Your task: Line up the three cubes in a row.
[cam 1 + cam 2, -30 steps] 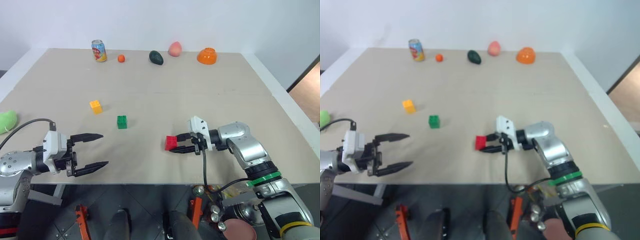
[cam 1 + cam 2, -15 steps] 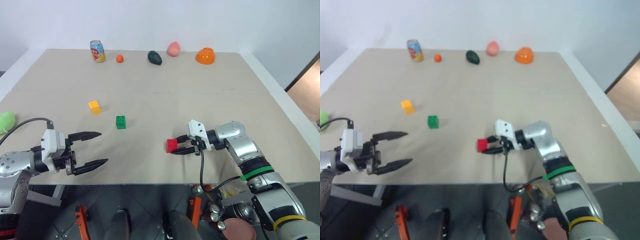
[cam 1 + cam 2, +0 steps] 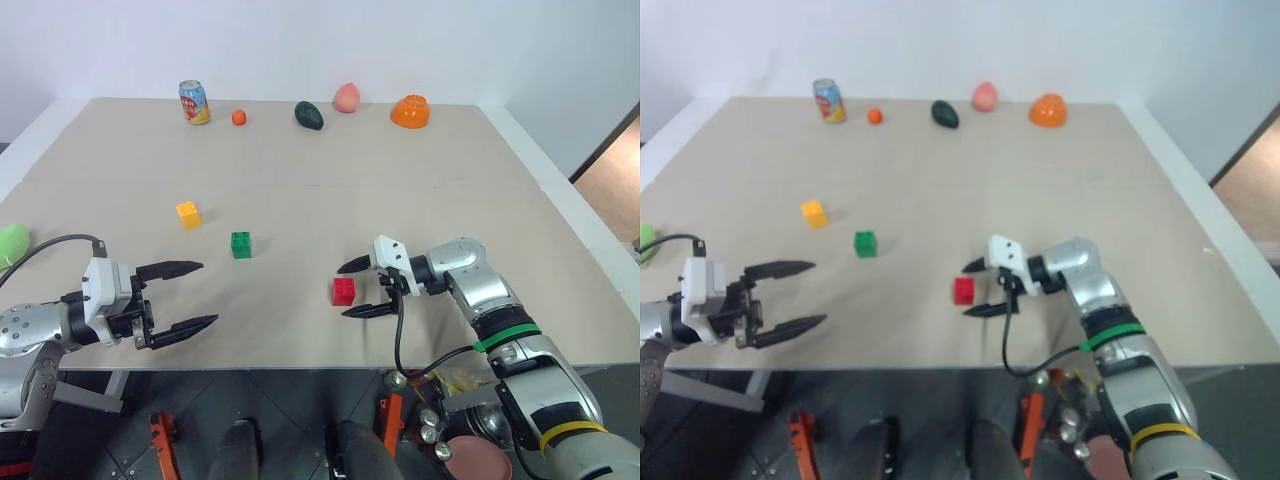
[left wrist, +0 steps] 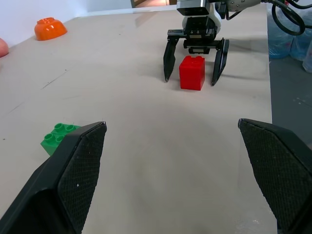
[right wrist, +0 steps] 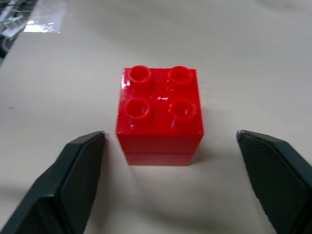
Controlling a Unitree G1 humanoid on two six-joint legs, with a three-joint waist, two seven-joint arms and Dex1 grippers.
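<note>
The red cube (image 3: pixel 343 291) sits studs-up on the table near the front, between the spread fingers of my right gripper (image 3: pixel 345 291), which is open and does not touch it. The green cube (image 3: pixel 241 244) lies to its left and a little farther back. Beyond that, further left, is the yellow cube (image 3: pixel 189 214). My left gripper (image 3: pixel 207 293) hovers open and empty over the front left of the table, pointing toward the red cube (image 4: pixel 191 73), with the green cube (image 4: pixel 58 137) off to its side.
Along the table's far edge stand a soda can (image 3: pixel 195 102), a small orange ball (image 3: pixel 239 117), a dark green avocado (image 3: pixel 310 115), a peach (image 3: pixel 347 97) and an orange bowl (image 3: pixel 412 110). A green plush toy (image 3: pixel 12 240) lies at the left edge.
My right gripper has opened and let go of the red cube, which now rests on the table between its fingers. The left gripper has kept still.
</note>
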